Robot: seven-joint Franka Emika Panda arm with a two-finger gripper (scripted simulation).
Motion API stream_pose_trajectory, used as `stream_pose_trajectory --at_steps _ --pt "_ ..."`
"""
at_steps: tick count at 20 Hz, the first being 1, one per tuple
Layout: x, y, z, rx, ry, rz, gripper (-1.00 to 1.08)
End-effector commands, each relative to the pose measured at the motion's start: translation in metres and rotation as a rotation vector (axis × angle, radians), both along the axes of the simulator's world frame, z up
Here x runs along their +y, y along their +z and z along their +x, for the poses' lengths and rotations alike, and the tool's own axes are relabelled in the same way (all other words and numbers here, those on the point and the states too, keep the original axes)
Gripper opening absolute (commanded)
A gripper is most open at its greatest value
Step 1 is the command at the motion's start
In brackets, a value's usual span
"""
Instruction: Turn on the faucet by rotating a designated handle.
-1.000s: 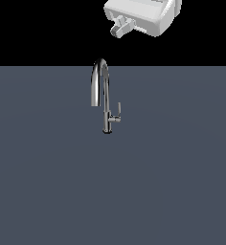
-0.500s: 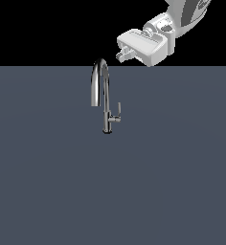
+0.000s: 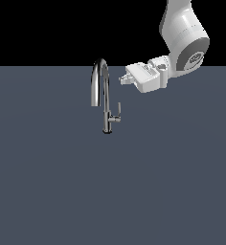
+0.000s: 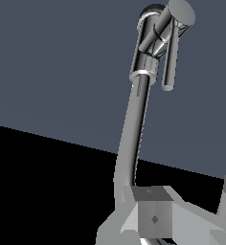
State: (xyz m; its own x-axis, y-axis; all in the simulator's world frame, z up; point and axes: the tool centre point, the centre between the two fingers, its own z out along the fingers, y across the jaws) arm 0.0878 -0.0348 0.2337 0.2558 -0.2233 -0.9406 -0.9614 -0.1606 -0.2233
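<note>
The chrome gooseneck faucet stands upright on the dark grey surface, its arched spout curving down to the exterior view's left. The handle, a thin lever bent upward, sticks off the stem toward the exterior view's right. My gripper hovers level with the arch, just to its right and above the handle, touching nothing. Its fingertips look pressed together and hold nothing. In the wrist view the stem and the handle lie beyond the gripper.
The flat dark grey surface spreads all around the faucet. The white arm reaches in from the upper part of the exterior view's right. No other objects show.
The gripper has come down from the top of the exterior view to the level of the faucet's arch. More of the arm now shows. The faucet and handle have not moved.
</note>
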Motion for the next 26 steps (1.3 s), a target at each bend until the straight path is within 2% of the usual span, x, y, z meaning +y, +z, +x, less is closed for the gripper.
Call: stream_pose_trajectory --at_steps 1,7,13,19,26 --pt "-0.002 -0.022 0.009 0.048 -0.057 0.058 -1.0" --pt "-0.001 -0.066 0.024 0.143 -0.169 0.168 -1.0" --pt "0.002 -0.097 0.031 0.205 -0.242 0.24 -1.0" --pt "0.004 -0.109 0.034 0.229 -0.271 0.269 -1.0" --pt "0.004 -0.105 0.033 0.221 -0.263 0.261 -1.0"
